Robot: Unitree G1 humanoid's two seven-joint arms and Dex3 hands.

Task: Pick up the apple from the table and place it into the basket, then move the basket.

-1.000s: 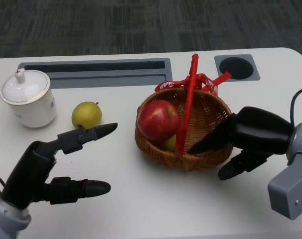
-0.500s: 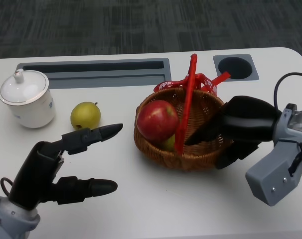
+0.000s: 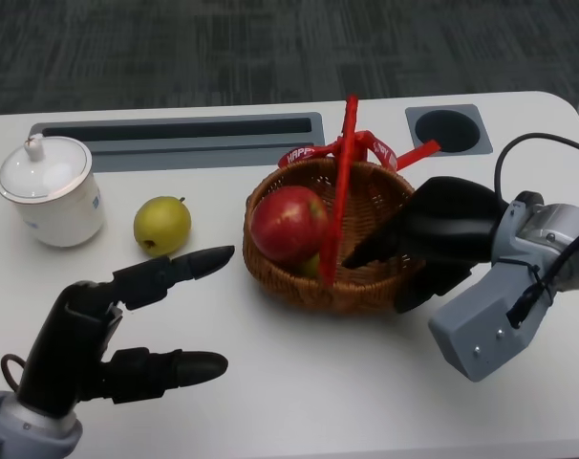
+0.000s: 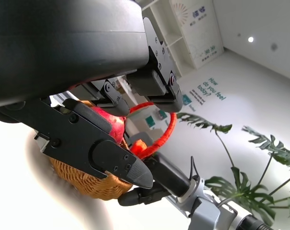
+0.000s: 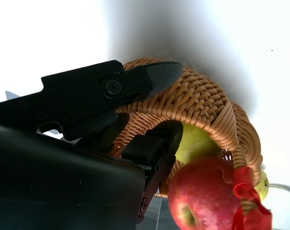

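A white table point(image 3: 299, 382) with rounded far corners stands on dark grey patterned carpet point(image 3: 270, 48); along its far edge run a long grey recessed tray point(image 3: 175, 139) and, further right, a grey plate with a round dark hole point(image 3: 449, 127). The wicker basket point(image 3: 356, 287) sits right of centre, its red handle point(image 3: 339, 210) upright and a red ribbon point(image 3: 366, 148) tied at the far rim. The red apple point(image 3: 289, 225) lies inside the basket against its left wall, with a greenish fruit point(image 5: 195, 141) under it. The right hand point(image 3: 433, 244) straddles the basket's right rim, two fingers lying inside over the weave and one outside the wall. The left hand point(image 3: 108, 330) hovers over the near left of the table, fingers spread wide and holding nothing. A yellow-green pear point(image 3: 162, 225) rests on the table left of the basket, apart from it, and a white lidded cup point(image 3: 49, 189) stands further left. The left wrist view shows a bright room beyond: a white shelf unit point(image 4: 183, 28), wall lettering and large-leafed green plants point(image 4: 250, 163).
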